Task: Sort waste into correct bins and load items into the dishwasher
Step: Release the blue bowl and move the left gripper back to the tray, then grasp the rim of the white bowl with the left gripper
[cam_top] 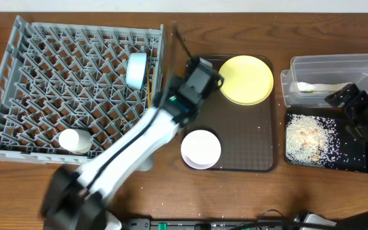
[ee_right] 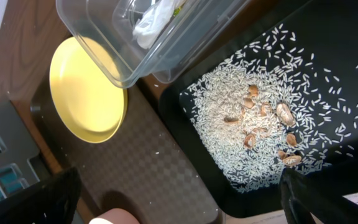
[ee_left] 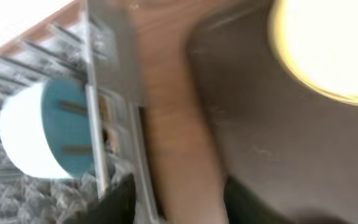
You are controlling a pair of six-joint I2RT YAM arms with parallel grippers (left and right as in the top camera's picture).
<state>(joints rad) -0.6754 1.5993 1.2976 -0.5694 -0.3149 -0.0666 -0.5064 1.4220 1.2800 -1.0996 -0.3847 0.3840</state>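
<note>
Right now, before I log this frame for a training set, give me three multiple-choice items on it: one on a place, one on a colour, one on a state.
1. Where is the light blue bowl?
A. on the brown tray
B. in the grey dish rack
C. in the clear tub

2. What colour is the plate?
A. yellow
B. red
C. black

3. In what state is the black tray?
A. bare
B. full of water
C. strewn with rice

Answers:
1. B, since the overhead view shows the bowl standing on edge among the rack's pegs.
2. A, since the plate shows pale yellow in the overhead and right wrist views.
3. C, since white grains cover the tray's left part.
</note>
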